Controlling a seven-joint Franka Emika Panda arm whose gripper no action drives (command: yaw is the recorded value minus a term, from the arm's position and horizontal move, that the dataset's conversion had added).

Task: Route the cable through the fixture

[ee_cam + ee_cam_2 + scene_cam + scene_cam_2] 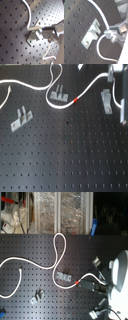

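Observation:
The white cable (30, 85) snakes across the black perforated board, and its red band (76, 100) lies between the middle clip (60, 95) and the right clip (106, 100). From the band it rises to my gripper (113, 82) at the first exterior view's upper right. In the second wrist view the gripper (111, 33) is shut on the cable (104, 18) right beside that clip (91, 33), with a loop hanging past the fingers. The first wrist view shows the same clip (33, 36) and cable (27, 15). The second exterior view shows the red band (77, 282) by the gripper (94, 285).
A third metal clip (21, 118) stands at the first exterior view's left. The cable's far end loops over the board's left part (17, 279). Clear boxes and clutter (60, 212) sit behind the board in the second exterior view. The arm's white body (119, 272) covers the second exterior view's right.

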